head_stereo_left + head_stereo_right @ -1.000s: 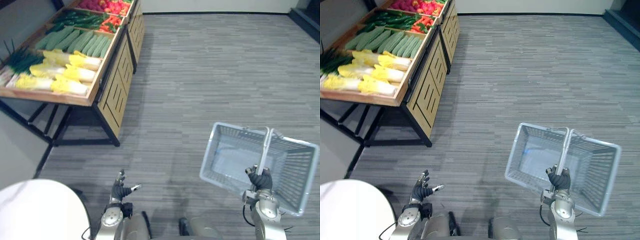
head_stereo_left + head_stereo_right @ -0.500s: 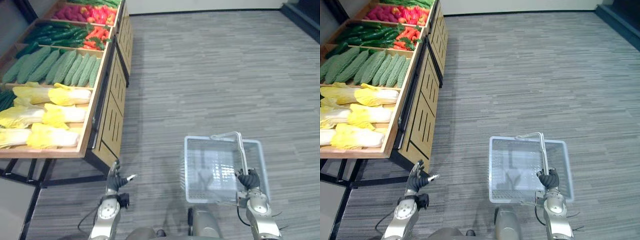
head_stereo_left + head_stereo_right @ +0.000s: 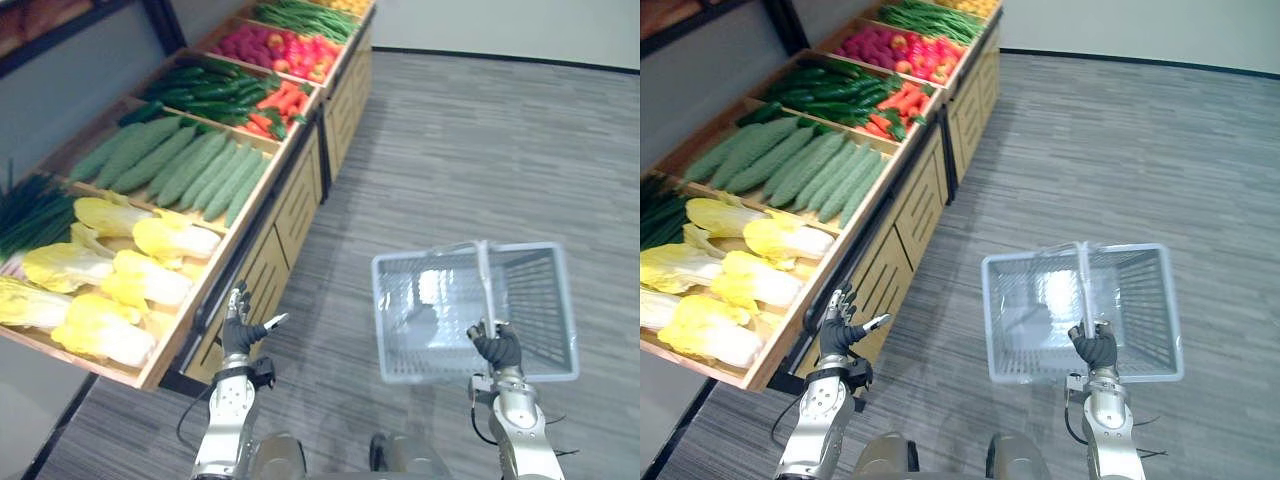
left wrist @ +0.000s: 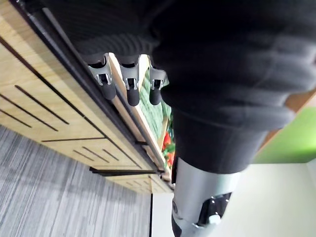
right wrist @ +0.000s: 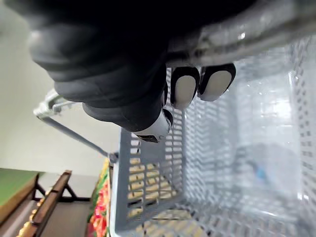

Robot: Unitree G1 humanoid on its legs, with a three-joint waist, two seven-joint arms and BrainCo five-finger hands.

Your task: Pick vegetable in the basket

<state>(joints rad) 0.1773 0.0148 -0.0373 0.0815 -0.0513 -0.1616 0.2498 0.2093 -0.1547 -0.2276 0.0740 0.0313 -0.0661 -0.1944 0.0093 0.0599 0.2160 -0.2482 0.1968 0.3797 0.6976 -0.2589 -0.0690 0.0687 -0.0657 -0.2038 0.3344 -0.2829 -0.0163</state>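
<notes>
My right hand (image 3: pixel 497 347) is shut on the handle (image 5: pixel 256 29) of a light grey plastic basket (image 3: pixel 380 300), which hangs low to the right with nothing inside. My left hand (image 3: pixel 238 330) is open, its fingers (image 4: pixel 129 86) relaxed, just off the front edge of the wooden stand (image 3: pixel 270 270). Nearest that hand lie yellow cabbages (image 3: pixel 150 240). Beyond them are ridged green gourds (image 3: pixel 190 165), then dark green vegetables (image 3: pixel 205 90) beside carrots (image 3: pixel 280 100).
The sloping stand runs along the left, with red produce (image 3: pixel 285 50) and green beans (image 3: pixel 310 15) at its far end and green onions (image 3: pixel 30 215) at the left edge. Grey striped floor (image 3: pixel 480 150) stretches to the right.
The camera has swung towards the stand, which now looks nearer and larger. My right hand still holds the basket. My left hand now sits close to the stand's front edge.
</notes>
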